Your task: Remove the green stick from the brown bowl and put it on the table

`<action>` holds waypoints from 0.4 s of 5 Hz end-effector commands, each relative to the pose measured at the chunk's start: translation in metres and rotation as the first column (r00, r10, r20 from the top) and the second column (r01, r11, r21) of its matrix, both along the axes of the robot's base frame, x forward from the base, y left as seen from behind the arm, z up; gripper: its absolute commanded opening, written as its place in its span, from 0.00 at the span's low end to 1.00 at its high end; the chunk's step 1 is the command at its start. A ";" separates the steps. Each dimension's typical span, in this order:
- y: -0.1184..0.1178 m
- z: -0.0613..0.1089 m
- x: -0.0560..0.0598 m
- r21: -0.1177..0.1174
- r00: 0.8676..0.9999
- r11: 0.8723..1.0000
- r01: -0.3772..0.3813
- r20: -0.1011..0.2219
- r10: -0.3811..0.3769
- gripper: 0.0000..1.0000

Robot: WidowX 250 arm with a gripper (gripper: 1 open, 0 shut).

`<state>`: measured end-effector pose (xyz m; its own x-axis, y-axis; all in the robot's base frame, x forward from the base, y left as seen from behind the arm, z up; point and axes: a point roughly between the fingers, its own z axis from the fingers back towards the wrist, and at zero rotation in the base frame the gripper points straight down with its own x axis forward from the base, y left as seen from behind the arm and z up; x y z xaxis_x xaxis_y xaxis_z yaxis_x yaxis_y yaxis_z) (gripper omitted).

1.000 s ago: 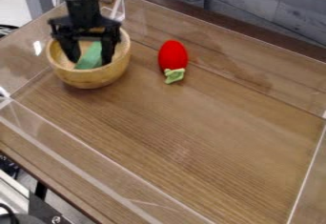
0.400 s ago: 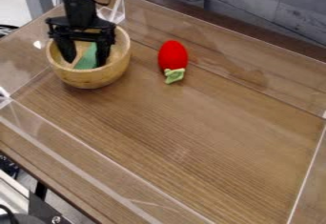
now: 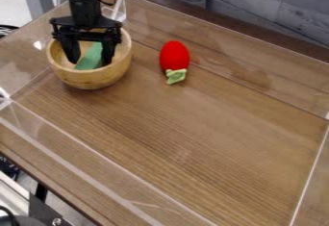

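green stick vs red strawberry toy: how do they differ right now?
The green stick is a plain light-green bar; the strawberry toy is rounded and red with a small leaf. The stick sits in the brown bowl between open gripper fingers; the toy lies on the bare table. Neither is held.

From my station: gripper (image 3: 88, 54) points down into brown bowl (image 3: 90, 74), jaws spread wide, one each side of green stick (image 3: 90, 60). Stick lies inside bowl; contact with fingers not discernible. Bowl sits at table's (image 3: 193, 143) far left. Red strawberry toy (image 3: 174, 60) lies right of bowl, apart. Clear acrylic walls (image 3: 77, 163) edge table.
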<state>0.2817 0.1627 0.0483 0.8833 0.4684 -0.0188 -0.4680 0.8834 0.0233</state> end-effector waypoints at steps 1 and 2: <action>0.000 0.013 0.004 0.023 0.999 0.999 -0.026 0.030 0.025 1.00; 0.014 0.010 0.013 0.021 1.000 1.000 -0.005 0.025 0.004 1.00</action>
